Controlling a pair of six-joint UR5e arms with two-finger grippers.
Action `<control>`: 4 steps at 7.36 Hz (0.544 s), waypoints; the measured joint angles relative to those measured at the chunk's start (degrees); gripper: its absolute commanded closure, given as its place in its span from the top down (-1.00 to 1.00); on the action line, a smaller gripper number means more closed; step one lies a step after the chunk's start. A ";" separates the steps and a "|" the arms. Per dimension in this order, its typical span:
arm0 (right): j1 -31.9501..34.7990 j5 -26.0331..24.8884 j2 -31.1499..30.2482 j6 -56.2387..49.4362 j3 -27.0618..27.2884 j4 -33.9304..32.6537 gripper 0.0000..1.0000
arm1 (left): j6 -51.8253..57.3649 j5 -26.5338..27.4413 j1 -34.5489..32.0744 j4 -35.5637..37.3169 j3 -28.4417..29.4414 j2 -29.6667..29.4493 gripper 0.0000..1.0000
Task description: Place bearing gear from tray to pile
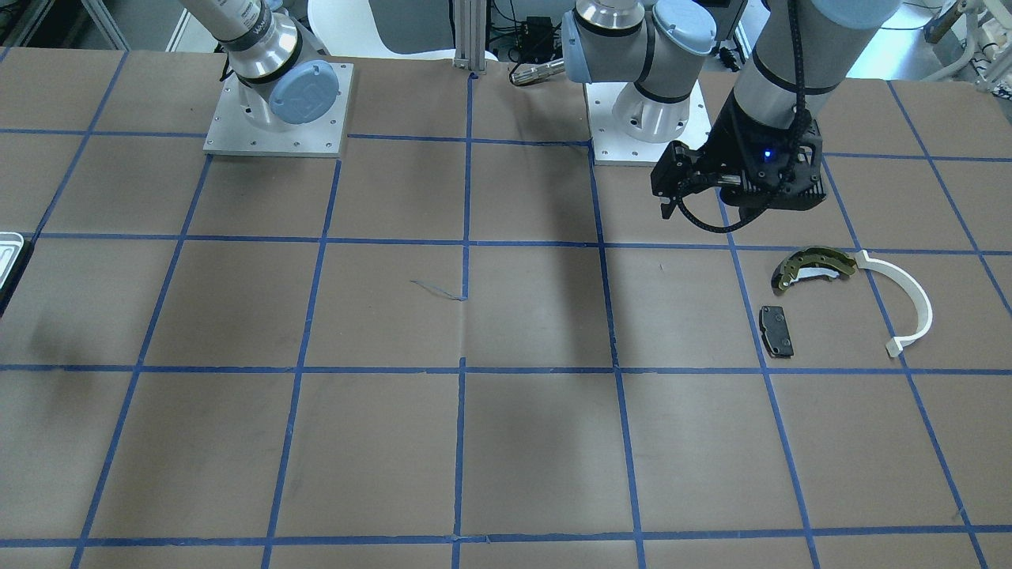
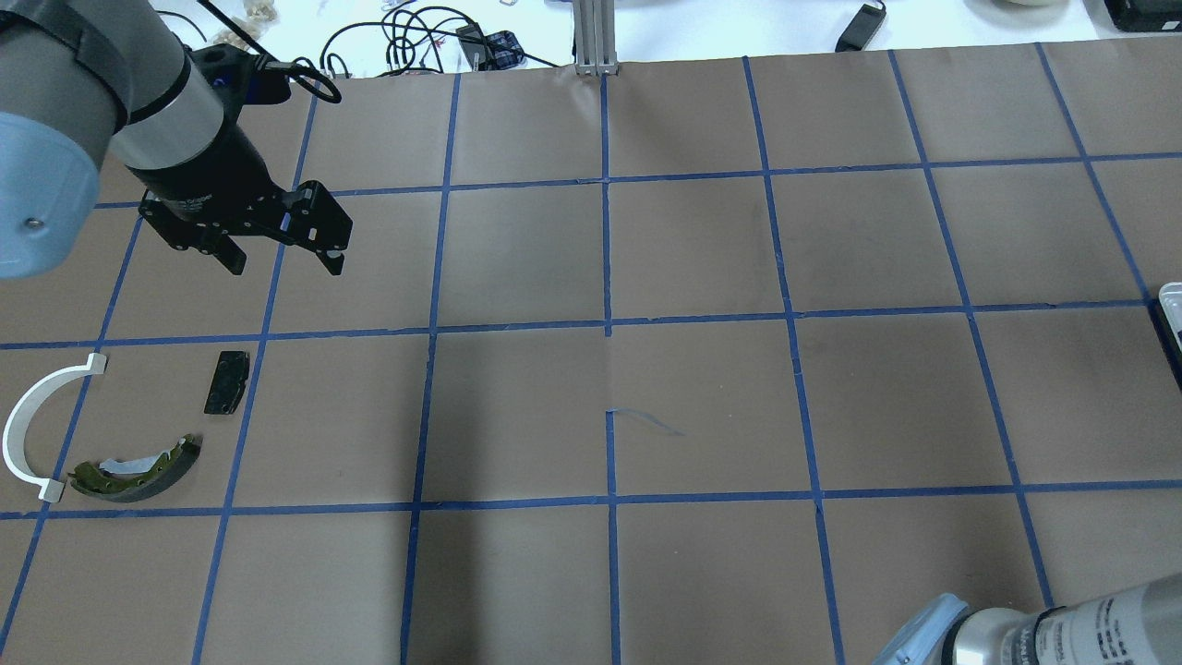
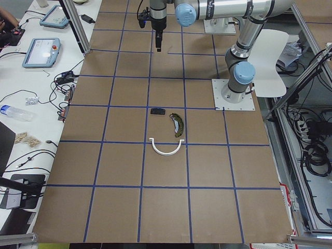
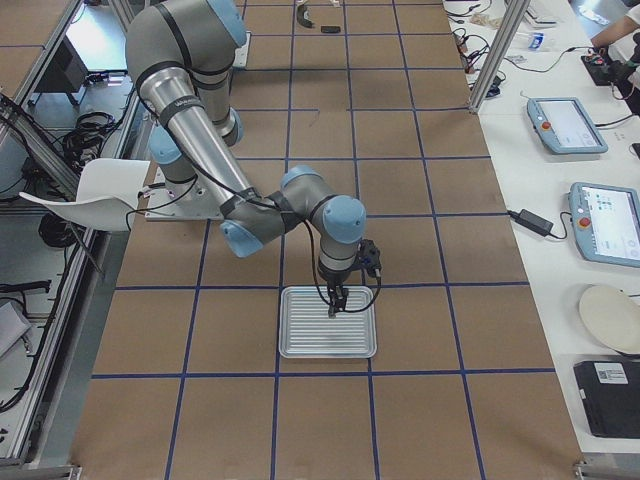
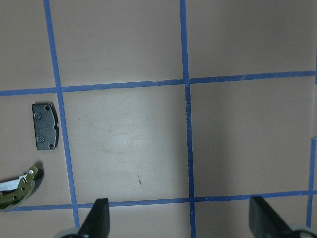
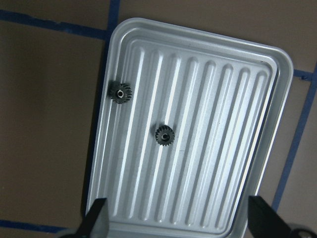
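My right pincer (image 6: 179,224) hung point-down above the tray (image 6: 198,40), its fingers spread wide and gripping nothing. In my right wrist view the middle gear (image 6: 164,134) lay flat on the tray's ribbed floor, almost at the centre of the picture and at twelve o'clock from the gap between my fingers. The second gear (image 6: 120,92) lay at ten o'clock from the first, well apart from it and close against the tray's raised wall. That wall was the only thing near either gear.

My left pincer (image 2: 284,263) was open too, holding nothing, and hovered over bare table (image 2: 702,249). Seen from overhead, the black pad (image 2: 227,381) lay at seven o'clock from it. The brake shoe (image 2: 138,471) lay farther out on the same line, and the white arc strip (image 2: 28,425) lay at eight o'clock, one end close beside the shoe's end. These three made the pile (image 3: 178,123), each part flat on the brown paper.

The tray showed only as a corner at the three o'clock edge of that overhead view, with the pile far off toward nine o'clock. Blue tape (image 2: 607,259) ruled the paper into squares. In the right side view, two touch panels (image 4: 565,125) lay on the bench at two o'clock from the tray.
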 measured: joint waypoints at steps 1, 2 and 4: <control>-0.36 -0.14 2.37 -0.99 0.11 -2.14 1.00 | 0.00 0.00 -0.05 0.02 -0.04 0.00 1.00; -0.50 0.04 4.35 -2.67 0.13 -3.94 1.00 | 0.00 0.00 -0.07 0.05 -0.05 0.00 1.00; -0.45 1.06 7.77 -3.84 0.17 -7.51 1.00 | 0.00 0.00 -0.06 0.09 -0.07 -0.04 1.00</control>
